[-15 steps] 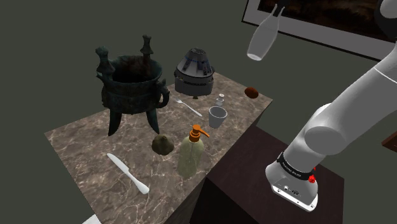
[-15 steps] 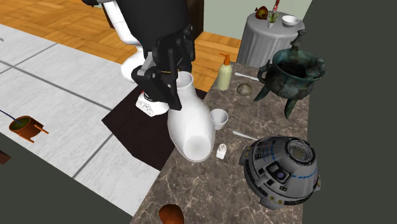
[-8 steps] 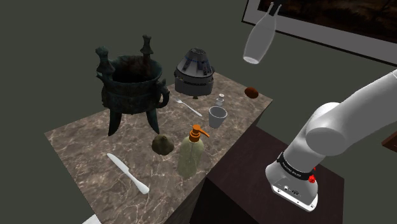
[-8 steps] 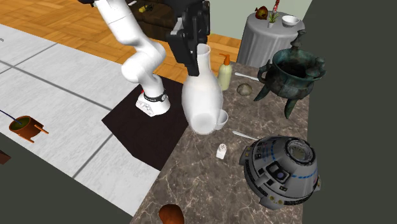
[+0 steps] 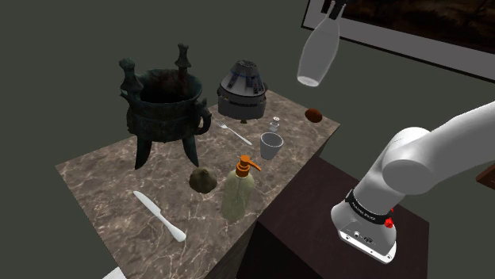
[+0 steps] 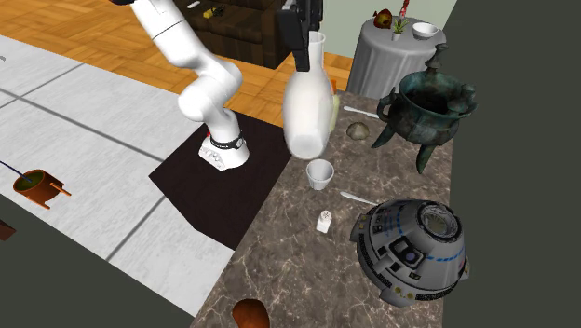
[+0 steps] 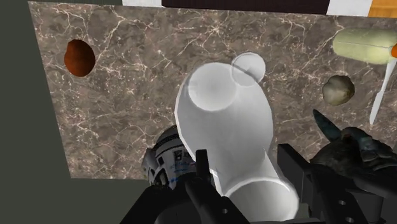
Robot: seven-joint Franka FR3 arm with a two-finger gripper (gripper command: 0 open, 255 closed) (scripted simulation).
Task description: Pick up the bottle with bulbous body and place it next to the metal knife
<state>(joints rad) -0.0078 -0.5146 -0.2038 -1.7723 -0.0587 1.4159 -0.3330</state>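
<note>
The gripper is clamped on the neck of the white bulbous bottle, one finger on each side. The fat body hangs underneath, way up above the marble table, roughly over the cup end.

My read: it's stiff, smooth, probably slick, bottom-heavy with that belly, and likely to crack if it gets bumped. The neck is the only sensible place to hold it, since the body looks too wide for the jaws. Hanging like this it could swing or slip, so I'd go gentle.

Below it sit a white cup, a little shaker, a fork and a domed robot-looking thing. The knife lies at the shoulder view's lower left, near the table edge. Near it are a pump dispenser, a stone and a big dark tripod cauldron with tall ears. Those are what I'd worry about clipping. The bare patch between the knife and the cauldron legs looks roomiest.
</note>
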